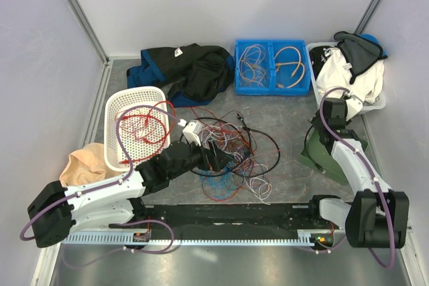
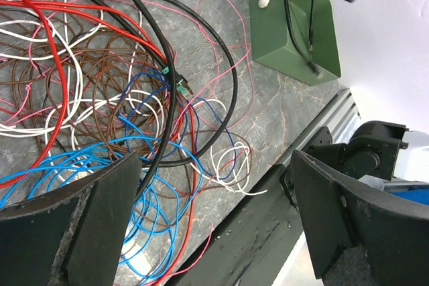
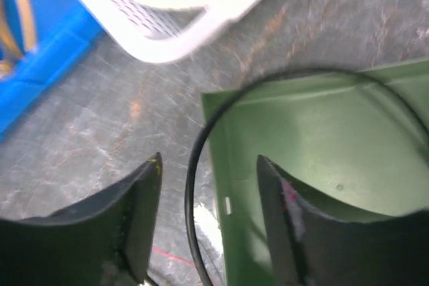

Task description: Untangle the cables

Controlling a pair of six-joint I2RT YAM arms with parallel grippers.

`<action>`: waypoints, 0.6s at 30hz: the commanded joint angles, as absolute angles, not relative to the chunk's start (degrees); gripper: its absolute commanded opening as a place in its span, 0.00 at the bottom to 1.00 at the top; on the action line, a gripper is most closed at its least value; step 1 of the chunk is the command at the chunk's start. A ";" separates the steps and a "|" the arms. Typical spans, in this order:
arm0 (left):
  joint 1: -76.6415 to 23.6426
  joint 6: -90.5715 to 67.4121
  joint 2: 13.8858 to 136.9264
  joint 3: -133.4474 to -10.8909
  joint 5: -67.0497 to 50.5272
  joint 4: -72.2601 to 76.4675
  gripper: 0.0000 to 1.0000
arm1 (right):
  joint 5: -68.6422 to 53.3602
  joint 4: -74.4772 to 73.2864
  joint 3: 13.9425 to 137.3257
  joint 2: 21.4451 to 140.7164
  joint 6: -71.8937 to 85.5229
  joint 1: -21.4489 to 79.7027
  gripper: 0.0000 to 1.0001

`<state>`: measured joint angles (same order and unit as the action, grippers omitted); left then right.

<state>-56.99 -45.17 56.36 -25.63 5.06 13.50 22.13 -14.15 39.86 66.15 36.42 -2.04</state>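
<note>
The left end effector (image 2: pixel 214 226) is hanging wide open just above the cables (image 2: pixel 100 85), which are lying in a red, black, white, blue and brown heap at the middle of the tabletop (image 1: pixel 295 118). The right end effector (image 3: pixel 208 226) is standing with its jaws apart, one black cable (image 3: pixel 191 185) passing loosely between them over a green tray (image 3: pixel 322 138). A white basket (image 1: pixel 134 125) is sitting left of the heap, with a blue bin (image 1: pixel 271 65) lying beyond it.

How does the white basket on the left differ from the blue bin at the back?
The white basket is perforated with one open space; the blue bin is divided into two compartments. The white basket holds red cables; the blue bin holds pale wires and a tan cable. Both hold cables.
</note>
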 commanded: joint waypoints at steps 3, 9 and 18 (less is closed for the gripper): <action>-57.13 -46.05 56.60 -27.60 6.59 14.06 1.00 | 23.38 -14.50 41.57 57.84 36.65 -0.44 0.73; -57.04 -45.00 55.64 -28.74 8.35 11.61 1.00 | 22.77 -17.66 41.49 51.51 37.35 5.62 0.74; -57.13 -46.93 58.70 -29.00 7.03 11.69 1.00 | 21.00 -16.70 36.22 54.22 37.00 13.71 0.71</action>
